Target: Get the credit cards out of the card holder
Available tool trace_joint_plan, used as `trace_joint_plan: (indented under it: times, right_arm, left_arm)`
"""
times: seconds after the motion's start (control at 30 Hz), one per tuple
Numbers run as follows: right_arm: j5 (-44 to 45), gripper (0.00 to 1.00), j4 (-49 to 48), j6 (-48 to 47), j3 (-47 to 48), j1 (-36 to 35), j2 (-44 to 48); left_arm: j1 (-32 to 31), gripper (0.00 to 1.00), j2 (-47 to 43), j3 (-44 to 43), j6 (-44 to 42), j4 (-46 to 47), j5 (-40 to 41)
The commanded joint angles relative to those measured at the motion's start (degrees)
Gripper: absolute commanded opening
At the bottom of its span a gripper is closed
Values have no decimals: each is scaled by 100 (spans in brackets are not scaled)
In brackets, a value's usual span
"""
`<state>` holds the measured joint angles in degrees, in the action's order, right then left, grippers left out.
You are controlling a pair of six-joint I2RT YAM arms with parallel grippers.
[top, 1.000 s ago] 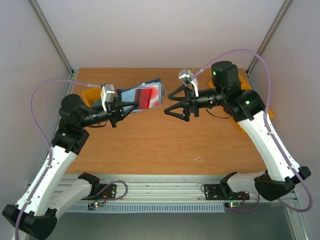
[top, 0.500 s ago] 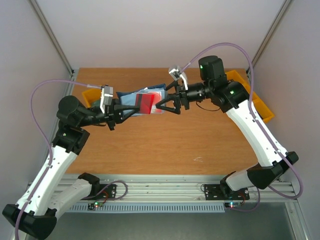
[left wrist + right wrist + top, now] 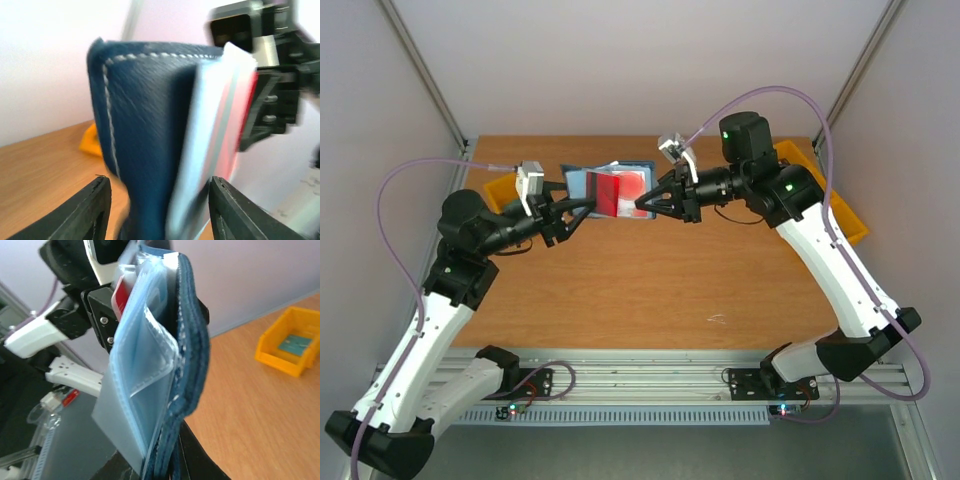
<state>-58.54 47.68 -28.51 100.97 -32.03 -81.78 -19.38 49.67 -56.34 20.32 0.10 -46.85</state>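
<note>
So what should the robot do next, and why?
Probably shift the left fingers onto the red-and-white card and pinch it. The right fingers are clamped on the card holder, holding it up off the table, while the left fingers stand open around it, and the card's edge pokes out.

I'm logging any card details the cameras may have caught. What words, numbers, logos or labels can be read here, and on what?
No text can be read anywhere in these views.
The card holder: plain navy cover, no print visible.
The credit card with the red patch: blurred, nothing legible.
The teal item in the yellow bin: too small to read.
</note>
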Motion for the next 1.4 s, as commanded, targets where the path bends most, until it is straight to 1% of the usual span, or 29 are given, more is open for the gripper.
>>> trace_joint_plan:
  times: [0.0,0.07,0.13,0.17,0.2,0.23,0.3,0.33,0.37,0.43,0.47,0.5,0.53,0.57,0.6,0.63,0.67,0.73,0.8,0.9,1.03,1.2,1.37]
  right_arm:
    - [865,1,369,168,87,34,135]
    - [1599,1,695,420,292,33,-13]
    - [2495,1,1153,762,579,16,-233]
    - [2992,1,1388,930,699,-8,-342]
    - [3583,1,1580,1227,780,-55,-439]
    - [3913,1,1678,1425,825,-85,-523]
    - [4444,1,1844,1703,885,-245,-702]
    - [4816,1,1966,1757,978,-385,-825]
    - [5151,1,2124,1781,1107,-529,-960]
    - [5698,1,2440,1804,1550,-809,-1264]
    - [5817,1,2558,1796,1749,-926,-1410]
    - [5834,1,2639,1770,1944,-1032,-1532]
    - [5836,1,2688,1736,2087,-1128,-1642]
    - [5780,1,2699,1675,2219,-1212,-1720]
    - [5570,1,2644,1571,2284,-1274,-1775]
    - [5281,1,2521,1475,2270,-1308,-1750]
    - [4878,1,2338,1411,2177,-1322,-1690]
    - [4084,1,1932,1294,1955,-1323,-1536]
    - [3550,1,1622,1243,1753,-1323,-1410]
    - [3111,1,1259,1199,1454,-1323,-1202]
    - [2512,1,764,1163,1097,-1315,-931]
    - [2144,1,370,1067,691,-1231,-511]
    - [1408,1,61,1024,519,-1104,-264]
  left_arm:
    - [83,58,-25,-37,-588,-1482,2588]
    - [90,61,65,-75,-897,-2078,3816]
    - [127,63,188,-121,-1227,-2478,4827]
    - [139,64,188,-104,-1365,-2521,4896]
    - [144,65,161,-86,-1567,-2505,4818]
    - [141,65,112,-79,-1705,-2440,4631]
    - [141,64,27,-123,-1926,-2225,3892]
    - [144,60,-1,-153,-1966,-2071,3309]
    - [143,53,-23,-170,-2008,-1895,2627]
    - [137,44,-48,-140,-2014,-1449,1080]
    - [136,43,-33,-96,-1955,-1166,269]
    - [124,42,-3,-18,-1623,-614,-406]
    - [100,42,39,95,-1176,-5,-893]
    - [74,42,92,236,-724,636,-1176]
    - [67,42,159,367,87,1175,-1275]
    - [66,42,244,426,482,1382,-1232]
    - [66,39,310,445,815,1312,-1044]
    - [72,35,377,431,940,877,-493]
    - [74,34,417,447,984,748,-332]
    - [79,34,425,461,1091,714,-338]
    - [102,34,419,415,1104,414,-136]
    - [151,34,341,422,1124,249,-79]
    - [162,33,332,459,1151,376,-192]
